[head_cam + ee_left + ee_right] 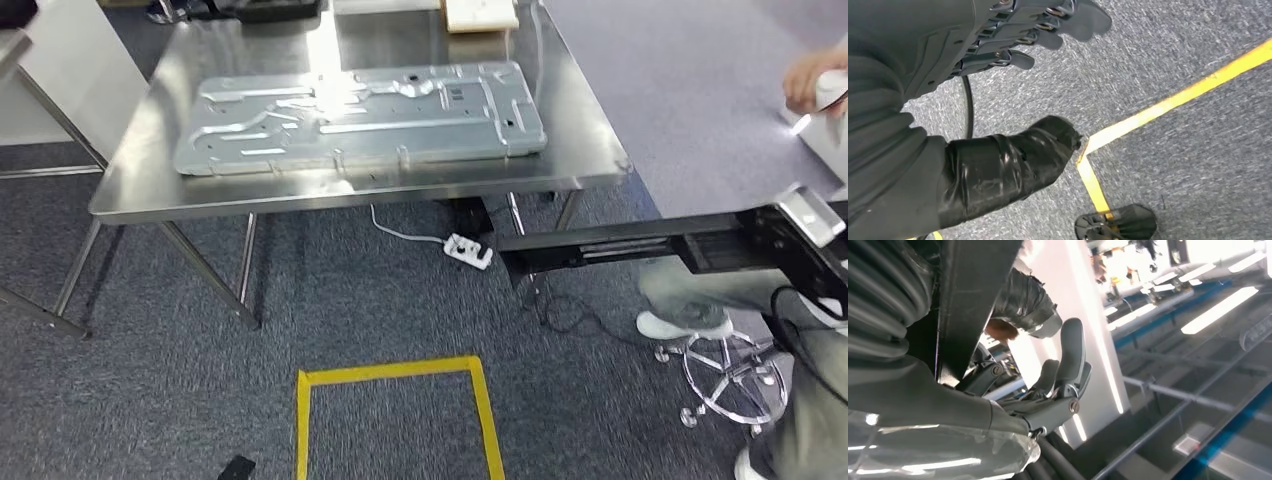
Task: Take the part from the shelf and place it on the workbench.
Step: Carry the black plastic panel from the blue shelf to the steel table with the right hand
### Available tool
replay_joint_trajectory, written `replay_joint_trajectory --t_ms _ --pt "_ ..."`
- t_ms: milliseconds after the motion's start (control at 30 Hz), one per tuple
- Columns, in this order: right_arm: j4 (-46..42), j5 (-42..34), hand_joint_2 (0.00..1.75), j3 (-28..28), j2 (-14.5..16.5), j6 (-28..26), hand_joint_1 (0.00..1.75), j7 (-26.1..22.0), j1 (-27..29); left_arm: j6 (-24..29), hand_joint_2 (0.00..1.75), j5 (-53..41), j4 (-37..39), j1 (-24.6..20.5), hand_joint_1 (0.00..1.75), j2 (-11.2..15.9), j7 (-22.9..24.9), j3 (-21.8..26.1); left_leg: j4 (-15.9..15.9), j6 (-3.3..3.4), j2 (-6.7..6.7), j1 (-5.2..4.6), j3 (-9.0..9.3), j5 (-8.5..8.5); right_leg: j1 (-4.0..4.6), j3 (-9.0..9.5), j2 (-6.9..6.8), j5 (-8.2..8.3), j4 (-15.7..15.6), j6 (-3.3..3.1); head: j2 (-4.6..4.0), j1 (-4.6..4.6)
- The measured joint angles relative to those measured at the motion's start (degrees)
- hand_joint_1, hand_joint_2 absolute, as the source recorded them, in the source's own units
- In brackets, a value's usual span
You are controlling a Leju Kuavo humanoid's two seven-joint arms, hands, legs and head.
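Steel workbench (140, 190) in your upper frame already carries the flat stamped metal panel (360, 115). Left hand (1013, 35) hangs spread and empty; right hand (1048, 390) looks loosely open, holding nothing. You seem finished.

The big flat stamped silver sheet-metal part (360, 115) is lying flat on the shiny stainless steel workbench (140, 195), ribbed side up.

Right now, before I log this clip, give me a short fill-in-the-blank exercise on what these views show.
1. The large metal panel lies flat on the steel ____.
2. The tape marking a square on the carpet is ____.
3. The white power strip lies on the ____ under the workbench.
4. The left hand hangs above the carpet, holding ____.

Missing words: workbench; yellow; floor; nothing
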Motion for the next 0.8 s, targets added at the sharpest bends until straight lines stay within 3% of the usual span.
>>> replay_joint_trajectory --t_ms 100,133,167,233,267,300,333,400,467,533,633,667,733,800 --pt "0.1 0.0 1.75 -0.1 -0.1 0.0 1.75 0.0 0.3 -0.1 1.75 0.0 0.0 0.0 0.00 0.0 0.0 0.0 0.4 -0.65 0.06 0.21 -0.14 -0.77 0.03 0.27 0.11 -0.49 -0.4 -1.08 -0.01 -0.05" --pt "0.1 0.1 1.75 -0.1 -0.1 -0.1 1.75 0.0 0.3 -0.1 1.75 0.0 0.0 -0.1 0.00 0.0 0.0 0.0 2.1 -0.97 0.09 0.31 -0.79 -1.61 -0.02 0.54 0.10 -0.62 -0.6 -1.39 -0.01 -0.13" --pt "0.1 0.1 1.75 -0.1 -0.1 -0.1 1.75 0.0 0.3 -0.1 1.75 0.0 0.0 -0.1 0.00 0.0 0.0 -0.1 4.8 -1.34 0.13 0.46 -2.14 -2.82 -0.04 0.87 0.09 -0.81 -0.7 -1.73 -0.01 -0.18" --pt "0.1 0.2 1.75 0.0 -0.1 -0.3 1.75 0.0 0.3 -0.2 1.75 0.0 0.0 -0.1 0.00 0.0 0.0 -0.1 12.2 -1.70 0.16 0.68 -6.75 -5.09 0.17 1.42 0.01 -1.30 -0.8 -2.05 -0.01 -0.28" --pt "0.1 0.2 1.75 0.0 -0.1 -0.3 1.75 -0.1 0.4 -0.2 1.75 0.0 0.0 -0.1 0.00 -0.1 0.1 -0.2 14.9 -1.72 0.16 0.76 -8.86 -5.29 0.29 1.73 0.00 -1.59 -0.8 -2.12 -0.01 -0.26" --pt "0.1 0.3 1.75 0.2 0.0 -0.4 1.75 -0.2 0.4 -0.2 1.75 0.0 0.0 0.0 0.00 -0.1 0.1 -0.2 15.7 -1.60 0.16 0.79 -10.15 -4.37 0.42 2.16 0.01 -1.95 -0.8 -2.16 -0.01 -0.28" --pt "0.1 0.4 1.75 0.4 0.0 -0.4 1.75 -0.5 0.3 -0.2 1.75 0.0 -0.1 0.1 0.00 -0.1 0.1 -0.2 14.3 -1.34 0.16 0.75 -10.36 -2.34 0.56 2.73 0.02 -2.34 -0.8 -2.18 -0.01 -0.27" --pt "0.1 1.1 1.75 1.4 0.2 0.0 1.75 -1.4 -0.3 -0.2 1.75 0.1 -0.1 0.2 0.00 0.0 0.1 -0.2 7.4 -0.42 0.14 0.40 -8.36 2.97 0.69 3.90 0.05 -3.17 -0.9 -2.18 -0.01 -0.20" --pt "-0.2 2.3 1.75 3.2 0.7 1.1 1.75 -2.2 -1.5 -0.2 1.75 0.2 -0.1 0.1 0.00 0.2 0.0 -0.2 2.1 0.43 0.12 -0.22 -6.34 5.54 0.59 4.48 0.19 -3.62 -1.1 -1.89 -0.01 -0.14" --pt "-0.6 3.3 1.75 5.3 1.3 2.1 1.75 -2.5 -2.2 -0.2 1.75 0.3 -0.1 0.0 0.00 0.3 -0.1 -0.3 0.6 0.76 0.07 -0.72 -5.79 5.45 0.30 4.56 0.29 -3.63 -1.6 -1.34 -0.01 -0.17" --pt "-1.0 3.7 1.75 7.3 1.8 2.5 1.75 -2.7 -2.8 -0.2 1.75 0.5 -0.1 0.1 0.00 0.3 -0.3 -0.3 -1.8 1.06 0.06 -0.28 -3.96 5.68 0.25 4.38 -0.04 -4.48 -0.7 -0.68 0.00 -0.11" --pt "-1.2 3.9 1.75 7.8 1.9 2.5 1.75 -2.8 -3.3 -0.2 1.75 0.6 -0.1 0.1 0.00 0.2 -0.4 -0.3 -2.4 1.23 0.08 -0.07 -3.22 5.68 0.30 3.29 -0.17 -5.40 1.5 -0.55 0.00 -0.03" --pt "-1.3 4.5 1.75 9.2 2.3 2.6 1.75 -3.6 -4.1 -0.2 1.75 0.6 -0.1 0.1 0.00 0.2 -0.5 -0.3 -2.6 1.50 0.05 -0.08 -2.41 5.15 0.18 -0.89 -0.25 -7.45 8.5 -0.33 -0.01 0.08" --pt "-1.6 5.8 1.75 11.6 3.1 3.0 1.75 -4.7 -4.5 -0.1 1.75 0.7 -0.1 0.1 0.00 0.2 -0.6 -0.3 -2.4 1.42 0.00 0.01 -1.67 4.34 -0.12 -4.55 -0.26 -7.23 12.9 0.08 -0.01 0.12"
